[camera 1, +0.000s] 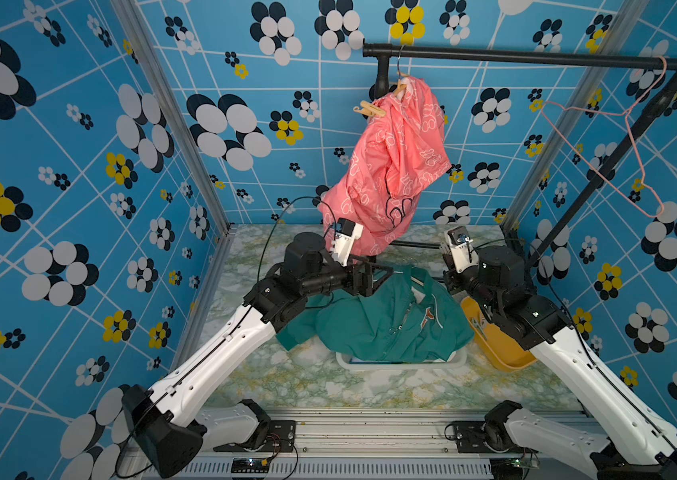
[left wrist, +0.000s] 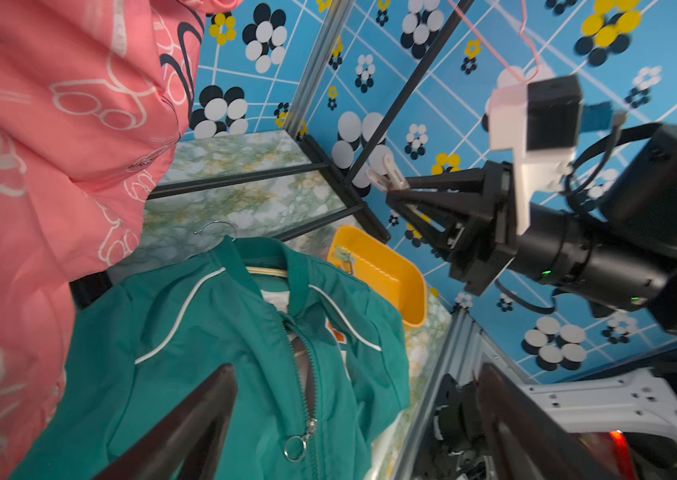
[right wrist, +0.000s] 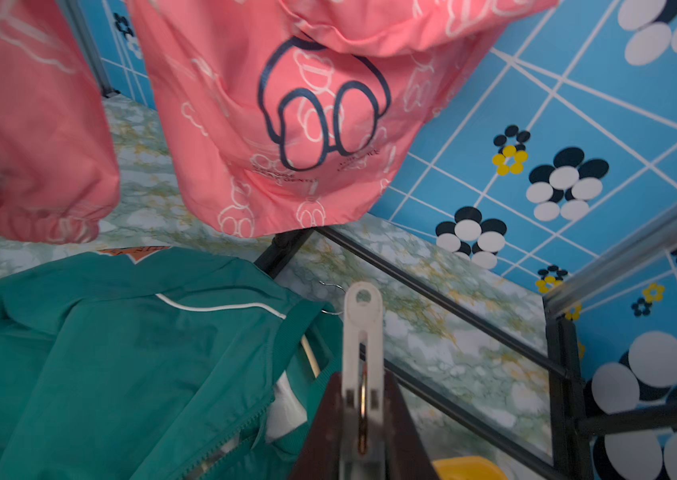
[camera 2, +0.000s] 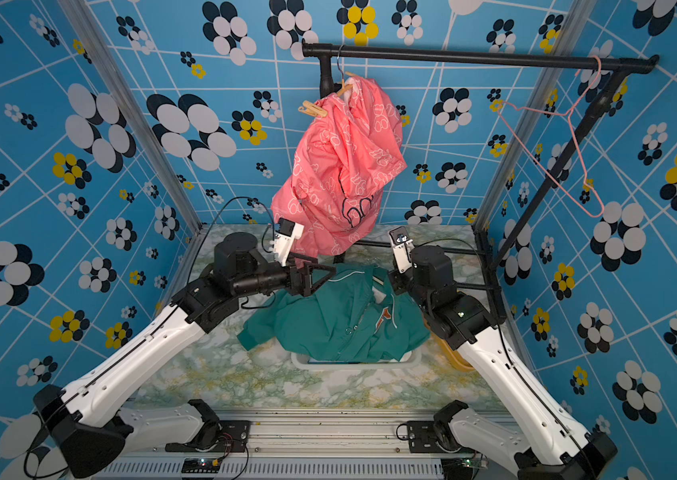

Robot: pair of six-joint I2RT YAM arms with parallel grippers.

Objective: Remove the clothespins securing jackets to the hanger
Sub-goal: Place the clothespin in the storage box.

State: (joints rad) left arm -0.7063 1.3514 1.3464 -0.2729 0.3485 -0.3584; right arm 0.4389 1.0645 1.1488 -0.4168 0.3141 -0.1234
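Whitish clothespin [right wrist: 363,332] pinched in right gripper [right wrist: 363,386], near teal jacket [right wrist: 120,353]; left gripper [left wrist: 355,374] spread wide, empty, over that jacket; tan clothespin [camera 1: 370,110] clipped to hanging pink jacket [camera 1: 395,166].

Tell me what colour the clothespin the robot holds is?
White. The clothespin shows best in the right wrist view.

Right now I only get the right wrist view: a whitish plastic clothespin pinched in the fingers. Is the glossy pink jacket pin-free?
Observer: No. In both top views a tan wooden clothespin clips the top of the glossy pink jacket.
Operator: And the other fingers?
Observer: The left fingers stand apart, empty, above the teal green jacket.
Operator: Anything collected yet?
Observer: The yellow plastic bin holds what looks like a pale green clothespin.
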